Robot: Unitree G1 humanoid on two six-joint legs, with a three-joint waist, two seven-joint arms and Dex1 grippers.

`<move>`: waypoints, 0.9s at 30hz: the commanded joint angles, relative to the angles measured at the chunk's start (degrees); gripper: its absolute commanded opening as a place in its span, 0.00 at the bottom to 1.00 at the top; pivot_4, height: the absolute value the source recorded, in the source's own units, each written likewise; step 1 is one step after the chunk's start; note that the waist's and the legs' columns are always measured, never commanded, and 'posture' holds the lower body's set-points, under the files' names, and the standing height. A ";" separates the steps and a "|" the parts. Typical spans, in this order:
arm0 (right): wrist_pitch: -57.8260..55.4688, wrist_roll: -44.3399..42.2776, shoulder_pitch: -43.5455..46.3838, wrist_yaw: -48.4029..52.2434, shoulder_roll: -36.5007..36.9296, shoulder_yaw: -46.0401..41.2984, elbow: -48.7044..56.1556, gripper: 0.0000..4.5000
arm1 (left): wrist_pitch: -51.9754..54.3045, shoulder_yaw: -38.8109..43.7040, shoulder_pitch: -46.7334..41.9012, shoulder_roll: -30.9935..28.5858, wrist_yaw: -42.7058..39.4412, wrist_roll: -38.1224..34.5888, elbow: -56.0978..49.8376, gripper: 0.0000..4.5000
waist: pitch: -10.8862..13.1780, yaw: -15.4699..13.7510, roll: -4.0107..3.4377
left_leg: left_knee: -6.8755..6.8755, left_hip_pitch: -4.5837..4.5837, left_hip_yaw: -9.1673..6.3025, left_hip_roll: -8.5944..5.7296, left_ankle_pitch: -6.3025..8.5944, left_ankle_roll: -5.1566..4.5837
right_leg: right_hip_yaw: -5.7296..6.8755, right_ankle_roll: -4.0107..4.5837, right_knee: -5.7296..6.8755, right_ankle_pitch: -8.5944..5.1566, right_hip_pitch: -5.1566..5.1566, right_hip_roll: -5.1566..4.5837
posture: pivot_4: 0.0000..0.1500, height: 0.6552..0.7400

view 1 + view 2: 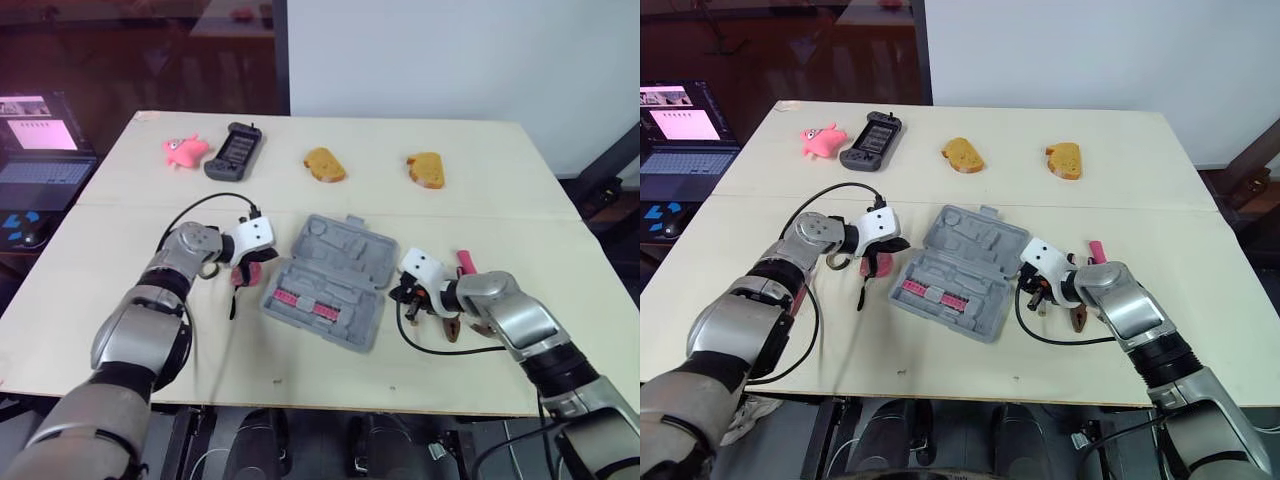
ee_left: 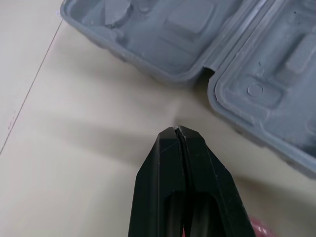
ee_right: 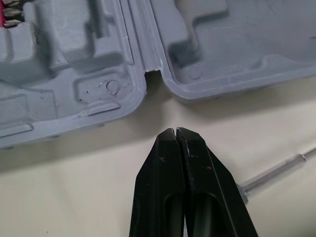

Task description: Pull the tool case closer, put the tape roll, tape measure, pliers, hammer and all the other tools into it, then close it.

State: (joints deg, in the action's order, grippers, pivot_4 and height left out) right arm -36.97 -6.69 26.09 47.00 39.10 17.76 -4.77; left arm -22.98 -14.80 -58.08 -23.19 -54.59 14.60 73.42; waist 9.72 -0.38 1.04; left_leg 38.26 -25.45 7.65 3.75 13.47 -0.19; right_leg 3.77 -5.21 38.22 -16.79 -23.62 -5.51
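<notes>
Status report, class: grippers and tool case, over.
Left gripper shut, empty. Right gripper shut, empty. Tool case open between them. Pink-handled tool beside right gripper.

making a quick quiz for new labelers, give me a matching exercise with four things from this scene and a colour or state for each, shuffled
Things:
1. tool case
2. left gripper
3. soft toy
4. handheld device

Colour or state:
a. black
b. pink
c. lying open
d. fingers shut

Pairs: 1-c, 2-d, 3-b, 4-a
</notes>
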 commanded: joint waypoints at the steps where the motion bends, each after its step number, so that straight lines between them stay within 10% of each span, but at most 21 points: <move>1: 1.39 1.34 1.57 0.48 -0.87 -0.31 -0.97 0.02 | -0.46 -0.05 -0.19 0.81 1.72 1.00 0.16 0.00 | 0.00 0.06 0.00 | 0.00 0.00 0.00 0.00 0.00 0.00 | 0.00 0.00 0.00 0.00 -0.01 0.00 | 1.00 0.75; 27: 2.69 4.78 2.54 3.33 -3.32 0.25 -0.77 0.02 | -0.72 -2.16 -2.67 5.53 9.53 8.81 2.87 0.00 | 0.00 -0.31 0.00 | 0.04 0.02 -0.01 -0.03 -0.01 0.01 | 0.00 0.00 0.04 0.00 0.03 -0.03 | 1.00 0.75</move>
State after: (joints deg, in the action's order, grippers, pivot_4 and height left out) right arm -35.23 -2.22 27.54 49.81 35.95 17.83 -7.05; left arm -23.14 -16.32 -59.60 -18.10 -45.83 22.50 75.93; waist 9.72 -0.68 1.03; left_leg 38.31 -25.43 7.63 3.73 13.47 -0.18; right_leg 3.77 -5.22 38.27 -16.78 -23.59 -5.53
